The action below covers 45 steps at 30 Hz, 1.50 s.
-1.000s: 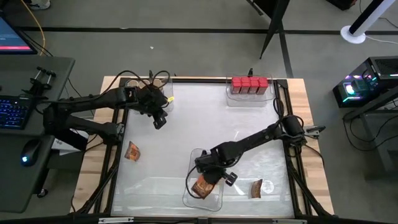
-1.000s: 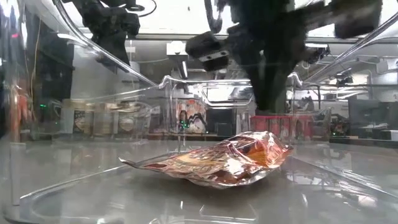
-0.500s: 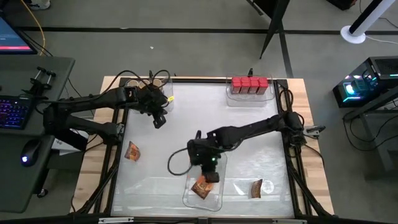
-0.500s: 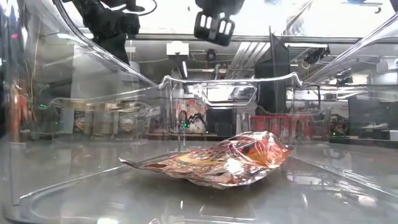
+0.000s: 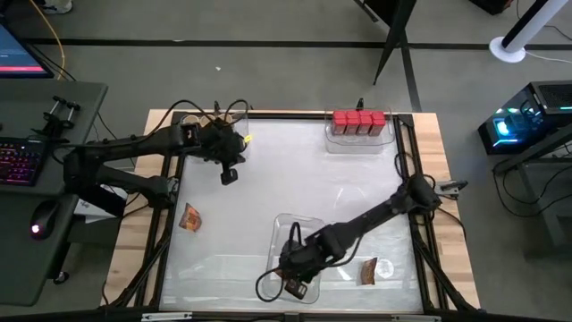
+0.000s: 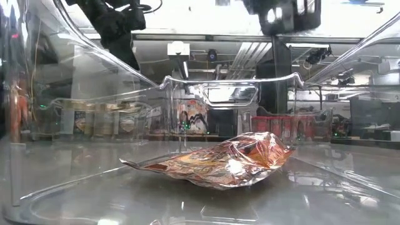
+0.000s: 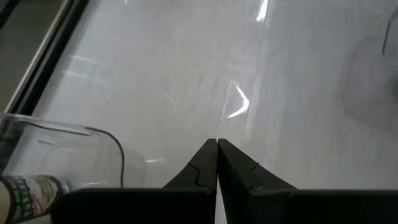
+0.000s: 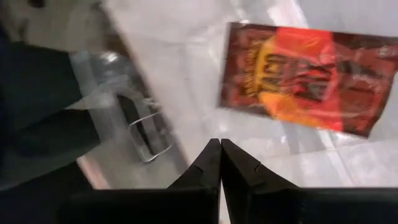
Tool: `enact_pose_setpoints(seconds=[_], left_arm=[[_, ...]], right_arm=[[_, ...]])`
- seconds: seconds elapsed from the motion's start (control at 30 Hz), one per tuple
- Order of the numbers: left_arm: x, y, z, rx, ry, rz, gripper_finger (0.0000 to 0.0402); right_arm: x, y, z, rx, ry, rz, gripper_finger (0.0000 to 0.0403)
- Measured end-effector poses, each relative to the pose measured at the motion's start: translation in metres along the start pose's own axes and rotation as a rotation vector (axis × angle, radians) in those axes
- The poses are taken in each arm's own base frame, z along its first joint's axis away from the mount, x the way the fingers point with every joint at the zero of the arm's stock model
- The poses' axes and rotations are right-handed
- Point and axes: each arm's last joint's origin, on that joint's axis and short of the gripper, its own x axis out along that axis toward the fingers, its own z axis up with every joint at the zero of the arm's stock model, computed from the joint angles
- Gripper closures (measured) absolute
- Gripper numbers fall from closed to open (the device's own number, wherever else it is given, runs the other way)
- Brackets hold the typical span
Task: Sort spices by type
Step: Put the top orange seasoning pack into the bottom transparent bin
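Observation:
A crumpled orange-red foil packet lies flat on the floor of a clear tray near the table's near edge. In the high view only its end shows past my right gripper. That gripper hovers above the tray, shut, with the packet ahead of its fingertips. My left gripper is shut over bare table near the far left corner, next to a tray of jars. Red boxes stand in a tray at the far edge.
Two more foil packets lie on the table: one at the left and one right of the near tray. A jar in its clear tray shows beside my left gripper. The middle of the table is bare.
My right gripper has risen from just behind the packet in the near tray. It swung toward the far left, then came back over the tray's near end, turning about as it went. The packet has stayed where it lay. My left arm has turned its gripper a little.

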Motion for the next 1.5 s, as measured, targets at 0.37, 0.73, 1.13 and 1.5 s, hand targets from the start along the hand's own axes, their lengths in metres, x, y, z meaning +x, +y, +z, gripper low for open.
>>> enact_pose_setpoints(seconds=[0.37, 0.73, 1.13, 1.5], left_arm=[[0.001, 0.000, 0.000, -0.039, 0.001, 0.000, 0.0401], [0.001, 0.000, 0.000, -0.065, 0.003, 0.009, 0.0402], [0.001, 0.001, 0.001, -0.065, -0.004, 0.016, 0.0401], [0.001, 0.001, 0.001, -0.065, -0.004, 0.016, 0.0401]], right_arm=[[0.039, -0.026, 0.017, 0.074, 0.004, -0.169, 0.0403], [0.056, -0.041, 0.021, 0.008, 0.053, -0.267, 0.0403], [0.067, -0.051, 0.026, -0.206, -0.023, -0.423, 0.0403], [0.064, -0.058, 0.042, -0.693, 0.021, -0.450, 0.0403]])
